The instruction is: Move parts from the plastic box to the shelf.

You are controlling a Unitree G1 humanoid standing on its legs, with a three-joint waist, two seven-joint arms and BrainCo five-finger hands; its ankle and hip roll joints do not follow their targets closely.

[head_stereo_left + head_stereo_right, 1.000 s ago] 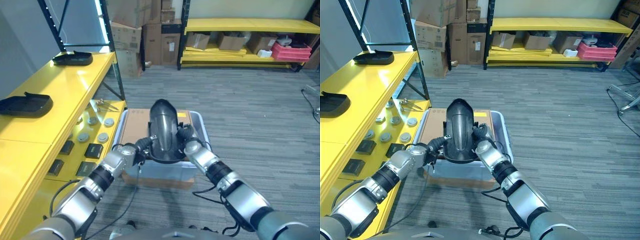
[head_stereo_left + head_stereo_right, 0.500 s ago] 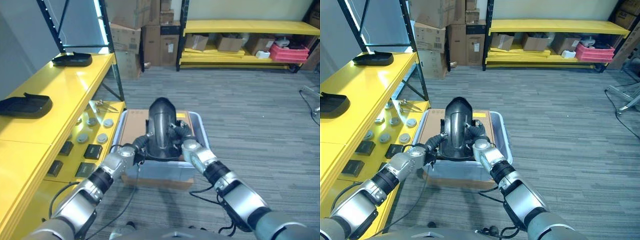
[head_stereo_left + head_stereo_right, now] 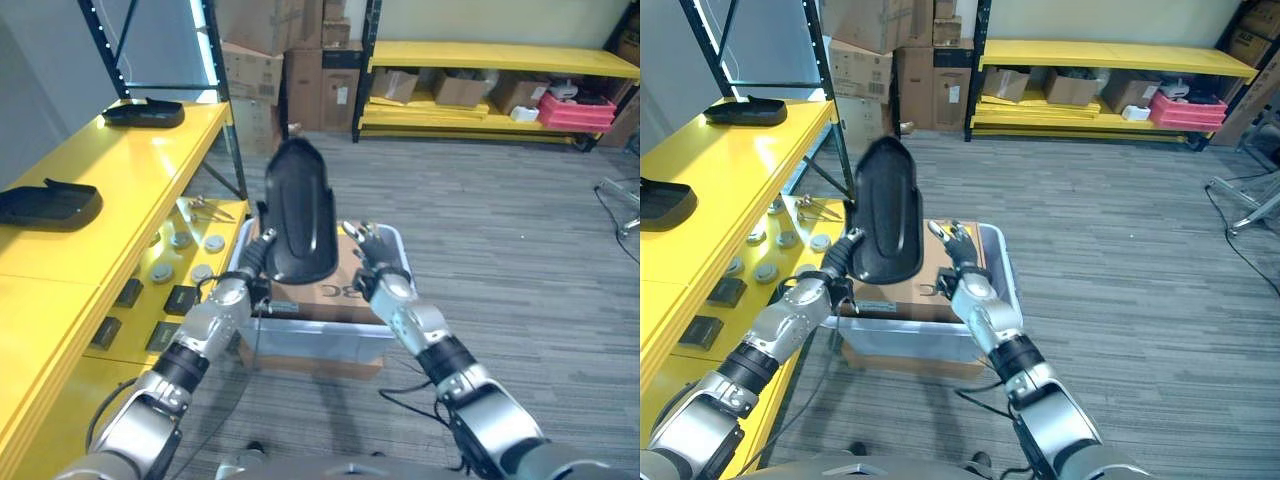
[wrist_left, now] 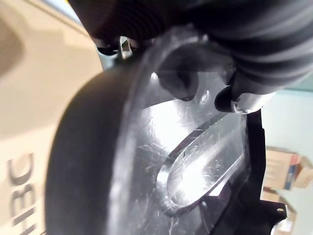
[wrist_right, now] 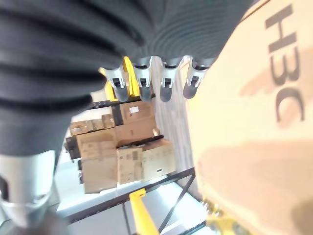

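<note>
A yellow shelf (image 3: 120, 170) is seen along the robot's left, with two black parts (image 3: 48, 203) laid well apart on its top level. On the lower level (image 3: 215, 262), round discs (image 3: 162, 272), dark square pieces (image 3: 181, 299) and small metal tools (image 3: 205, 208) are set out. On the grey floor (image 3: 480, 230), a plastic box (image 3: 330, 335) is placed beside the shelf.

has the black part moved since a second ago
Yes. The black part has risen out of the plastic box and shifted toward the yellow shelf, gripped by the left robot hand.
</note>
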